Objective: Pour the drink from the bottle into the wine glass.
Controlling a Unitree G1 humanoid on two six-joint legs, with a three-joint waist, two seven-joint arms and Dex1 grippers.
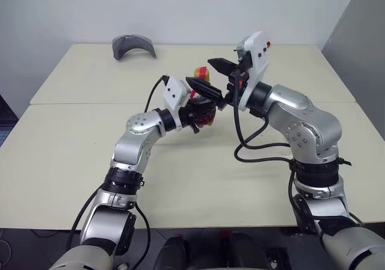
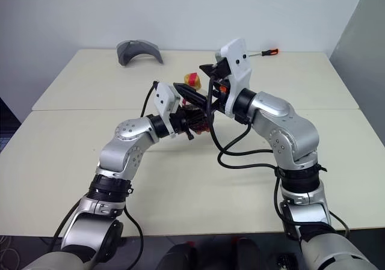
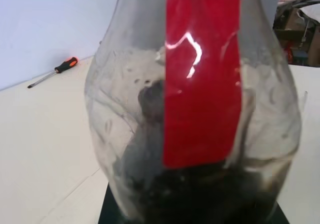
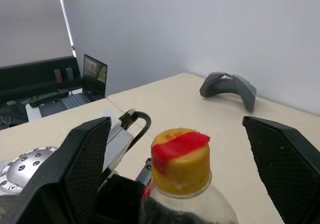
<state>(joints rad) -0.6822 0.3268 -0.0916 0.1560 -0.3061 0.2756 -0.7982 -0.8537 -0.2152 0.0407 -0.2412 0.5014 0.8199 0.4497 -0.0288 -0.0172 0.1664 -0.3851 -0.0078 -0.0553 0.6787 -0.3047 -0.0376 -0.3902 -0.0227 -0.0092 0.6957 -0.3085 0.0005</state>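
Observation:
My left gripper (image 1: 198,110) is shut on the bulbous body of the bottle (image 3: 200,84) and holds it upright above the table's middle. The bottle is clear, with a red label strip and a yellow cap (image 4: 180,156) striped red on top. The dark drink (image 3: 200,196) lies in its lower part. My right gripper (image 4: 176,125) is open, one black finger on each side of the cap (image 1: 201,73) and neither touching it. The wine glass is out of view.
A grey curved object (image 1: 133,44) lies at the table's (image 1: 72,150) far left edge. An orange-handled screwdriver (image 2: 264,52) lies at the far right. Beyond the table stands a desk with a laptop (image 4: 75,92).

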